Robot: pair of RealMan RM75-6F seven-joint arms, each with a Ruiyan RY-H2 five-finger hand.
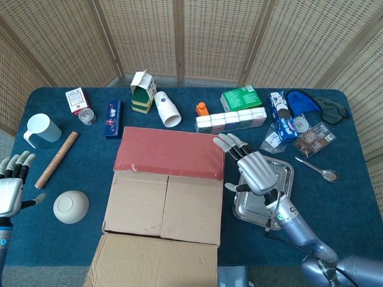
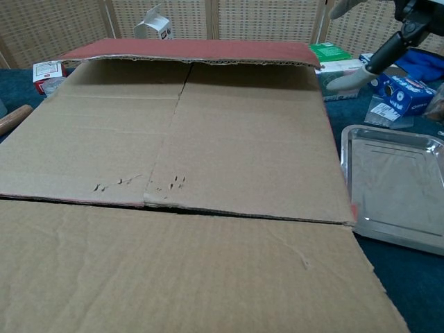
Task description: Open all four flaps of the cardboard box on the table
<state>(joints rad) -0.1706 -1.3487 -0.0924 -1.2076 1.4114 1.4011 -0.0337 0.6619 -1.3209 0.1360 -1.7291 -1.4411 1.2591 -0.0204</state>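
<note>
The cardboard box [image 1: 163,203] [image 2: 173,159] lies in the middle of the table. Its far flap [image 1: 171,152] is folded inward, red side up, and its near flap [image 1: 152,261] [image 2: 173,270] is folded toward me. Two inner flaps [image 1: 161,200] lie flat and shut, meeting at a centre seam. My right hand [image 1: 251,167] hovers open, fingers spread, just right of the box's far right corner above the steel tray; the chest view shows only part of it [image 2: 378,48] at the top right. My left hand [image 1: 12,188] is open at the far left edge, away from the box.
A steel tray [image 1: 272,200] [image 2: 395,198] sits right of the box. A white bowl [image 1: 70,206], a wooden rolling pin [image 1: 56,159] and a mug [image 1: 40,128] lie to its left. Cartons, a paper cup [image 1: 167,109], snack packs and a spoon [image 1: 317,170] line the back and right.
</note>
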